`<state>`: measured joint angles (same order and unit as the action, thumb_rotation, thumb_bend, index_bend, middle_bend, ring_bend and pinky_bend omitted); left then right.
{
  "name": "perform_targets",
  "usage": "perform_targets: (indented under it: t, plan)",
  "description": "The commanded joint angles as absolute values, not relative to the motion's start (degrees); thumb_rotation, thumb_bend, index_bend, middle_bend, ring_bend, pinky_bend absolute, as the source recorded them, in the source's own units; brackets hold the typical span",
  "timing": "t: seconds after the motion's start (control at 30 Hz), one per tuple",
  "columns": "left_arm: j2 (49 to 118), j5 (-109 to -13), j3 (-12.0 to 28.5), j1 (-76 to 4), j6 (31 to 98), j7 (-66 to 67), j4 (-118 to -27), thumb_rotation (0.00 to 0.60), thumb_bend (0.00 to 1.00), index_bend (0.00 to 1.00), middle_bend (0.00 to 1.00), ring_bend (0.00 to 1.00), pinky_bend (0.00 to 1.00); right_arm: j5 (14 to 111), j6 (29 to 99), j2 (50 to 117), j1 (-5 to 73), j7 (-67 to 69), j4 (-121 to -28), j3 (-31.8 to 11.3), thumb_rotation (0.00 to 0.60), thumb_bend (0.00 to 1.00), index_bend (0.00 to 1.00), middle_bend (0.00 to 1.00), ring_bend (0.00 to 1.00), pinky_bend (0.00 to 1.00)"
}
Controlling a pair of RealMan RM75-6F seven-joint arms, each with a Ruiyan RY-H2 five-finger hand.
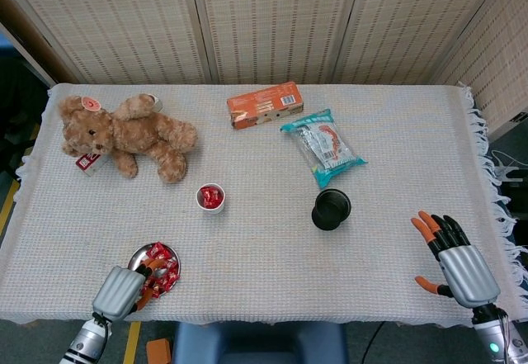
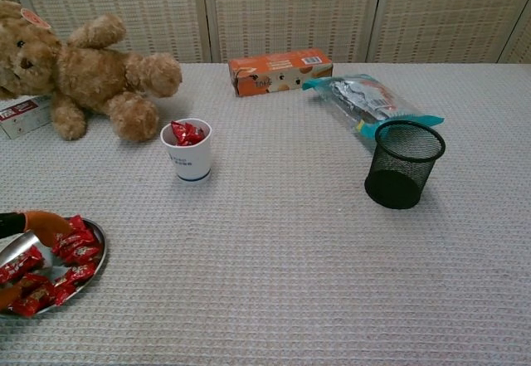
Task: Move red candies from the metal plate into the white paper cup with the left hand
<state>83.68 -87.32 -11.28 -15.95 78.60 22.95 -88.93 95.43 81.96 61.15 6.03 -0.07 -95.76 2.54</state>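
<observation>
Left hand: we see our left hand point(image 1: 118, 292) at the near left edge of the table, over the near side of the metal plate point(image 1: 136, 257), orange fingertips point(image 2: 43, 221) reaching in among the candies; we cannot tell whether it grips one
Red candies: a heap of red candies point(image 2: 62, 254) lies on the plate, and a few more show inside the white paper cup point(image 2: 190, 158)
White paper cup: it stands upright, well apart from the plate, further back and to the right, near the teddy bear's point(image 1: 124, 135) foot
Right hand: our right hand point(image 1: 459, 263) hovers at the near right corner, fingers spread and holding nothing
Table: a pale woven cloth point(image 1: 247, 240) covers it
Other things: an orange box point(image 1: 265, 104) at the back, a teal snack bag point(image 1: 322, 147) beside it, a black mesh cup point(image 2: 403, 163) upright just in front of the bag
</observation>
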Motion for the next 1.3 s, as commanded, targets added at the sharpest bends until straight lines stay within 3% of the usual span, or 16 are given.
perform_targets:
  t: [0.03,0.27,0.5,0.67,0.87,1.07,1.3]
  plan:
    - [86.1,-88.0,-9.8,-15.9,78.2,26.4,-86.4,0.600,0.39,0.17,0.23,0.84,1.00,95.4,82.3,61.3,5.9,0.0,-95.7,2.5,0.600,0.04,0.00,0.00,0.00,0.00]
    - [89.5,-88.7,-8.1,-16.2,76.6,28.7,-83.8,0.600,0.39,0.17,0.22,0.83,1.00,95.2,82.2,61.1,5.9,0.4,-95.5,2.5,0.600,0.04,0.00,0.00,0.00,0.00]
    - [90.4,-88.0,-7.0,-16.3,74.8,30.6,-83.0,0.600,0.38,0.28,0.23,0.83,1.00,95.2,82.4,61.1,5.8,0.8,-95.5,2.5,0.600,0.05,0.00,0.00,0.00,0.00]
    - [89.8,-87.0,-6.5,-16.4,73.4,31.9,-83.3,0.600,0.38,0.37,0.29,0.83,1.00,94.8,82.6,61.1,5.7,0.4,-95.6,2.3,0.600,0.04,0.00,0.00,0.00,0.00]
    - [89.6,-86.6,-5.8,-16.3,72.9,32.4,-83.4,0.600,0.38,0.40,0.35,0.83,1.00,94.5,82.2,61.2,5.8,-0.1,-95.7,2.2,0.600,0.04,0.00,0.00,0.00,0.00]
    - [89.8,-87.0,-5.5,-16.0,73.0,31.6,-82.4,0.600,0.38,0.45,0.50,0.83,1.00,94.3,82.1,61.2,5.8,-0.4,-95.8,2.2,0.600,0.04,0.00,0.00,0.00,0.00]
    - [90.2,-87.4,-5.2,-15.8,73.2,30.2,-81.0,0.600,0.38,0.51,0.56,0.83,1.00,94.0,81.6,61.1,5.9,-0.6,-95.9,2.2,0.600,0.04,0.00,0.00,0.00,0.00]
